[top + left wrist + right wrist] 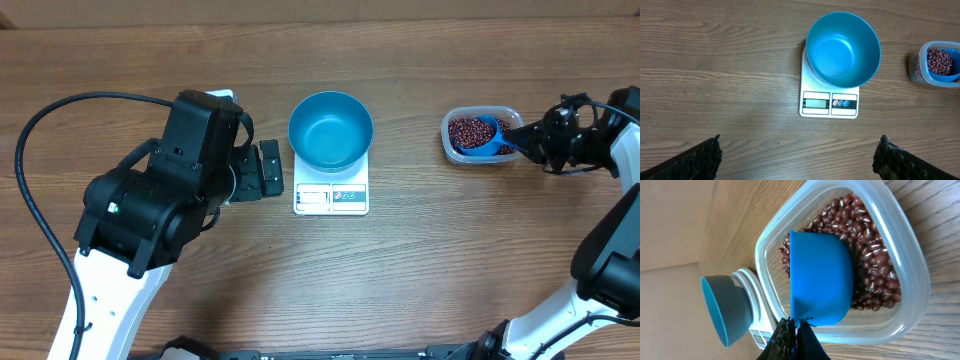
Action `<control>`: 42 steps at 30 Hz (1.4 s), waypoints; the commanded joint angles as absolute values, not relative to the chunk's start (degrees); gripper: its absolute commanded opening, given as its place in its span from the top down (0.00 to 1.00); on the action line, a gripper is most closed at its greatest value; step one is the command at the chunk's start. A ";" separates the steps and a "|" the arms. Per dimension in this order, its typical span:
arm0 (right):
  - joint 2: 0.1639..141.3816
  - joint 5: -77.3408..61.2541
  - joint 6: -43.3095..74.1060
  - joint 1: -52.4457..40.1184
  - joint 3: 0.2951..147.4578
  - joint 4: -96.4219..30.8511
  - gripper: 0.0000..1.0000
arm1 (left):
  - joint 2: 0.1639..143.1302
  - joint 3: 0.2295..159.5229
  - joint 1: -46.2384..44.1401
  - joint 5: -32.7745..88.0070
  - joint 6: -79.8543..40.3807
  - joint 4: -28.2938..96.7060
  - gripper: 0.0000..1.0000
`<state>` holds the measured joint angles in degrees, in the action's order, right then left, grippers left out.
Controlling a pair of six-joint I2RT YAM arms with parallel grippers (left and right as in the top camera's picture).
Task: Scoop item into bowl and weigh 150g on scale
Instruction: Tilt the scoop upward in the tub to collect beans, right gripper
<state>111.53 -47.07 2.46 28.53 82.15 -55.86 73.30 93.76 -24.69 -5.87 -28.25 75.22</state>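
**Jaws: left apart, right clamped on scoop [820,277] handle**

Counter [420,280] is wood grain and carries everything. My left arm [160,190] sits just left of the scale [331,198], left jaws spread wide over bare counter, tips at the bottom corners of the wrist view. Bowl [330,130] stands upright on the scale, covering its back part, with the display strip showing in front. Clear tub [455,150] is well right of the scale. My right jaws are pinched together on the scoop handle. Scoop cup is down inside the tub, touching the beans [875,265] heaped there.
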 commanded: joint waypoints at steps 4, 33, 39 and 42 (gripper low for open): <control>111.79 -51.55 0.95 29.39 81.47 -57.34 0.96 | 73.78 94.65 -24.40 -6.57 -26.98 75.16 0.00; 111.79 -59.02 0.95 33.23 81.47 -58.61 0.96 | 73.78 94.65 -24.40 -6.57 -27.00 75.16 0.00; 111.79 -59.31 0.97 33.23 81.47 -58.43 0.96 | 73.78 94.65 -24.40 -6.57 -26.98 75.16 0.00; 111.79 -60.36 0.97 33.23 81.47 -58.39 0.96 | 73.78 94.65 -24.40 -6.37 -27.00 75.16 0.00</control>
